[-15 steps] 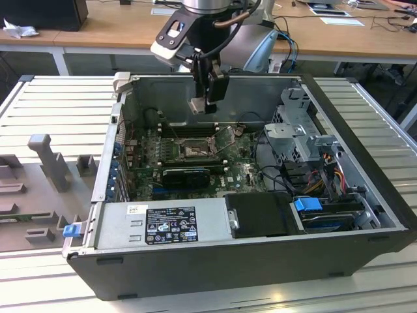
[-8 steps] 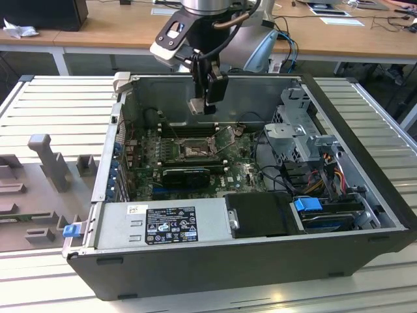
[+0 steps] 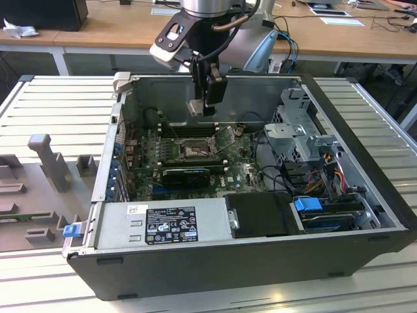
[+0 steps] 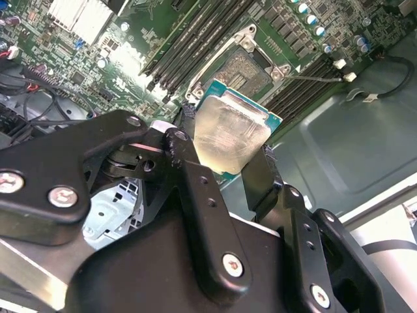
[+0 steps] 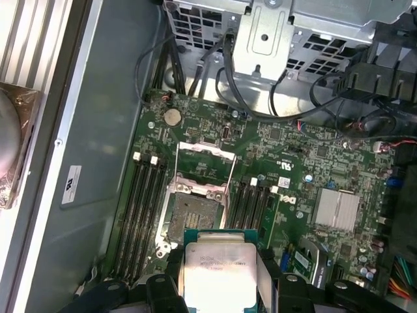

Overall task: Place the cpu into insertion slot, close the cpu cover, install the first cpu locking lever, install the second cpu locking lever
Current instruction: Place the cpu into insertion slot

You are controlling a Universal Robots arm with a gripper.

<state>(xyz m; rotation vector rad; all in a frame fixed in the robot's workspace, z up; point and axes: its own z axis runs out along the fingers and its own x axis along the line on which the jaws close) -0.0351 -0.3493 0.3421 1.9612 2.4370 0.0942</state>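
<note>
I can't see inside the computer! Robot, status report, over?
Gripper shut on the chip, hanging above the board. Chip not in the socket yet. Cover up, socket open, nothing lying over it.
</note>
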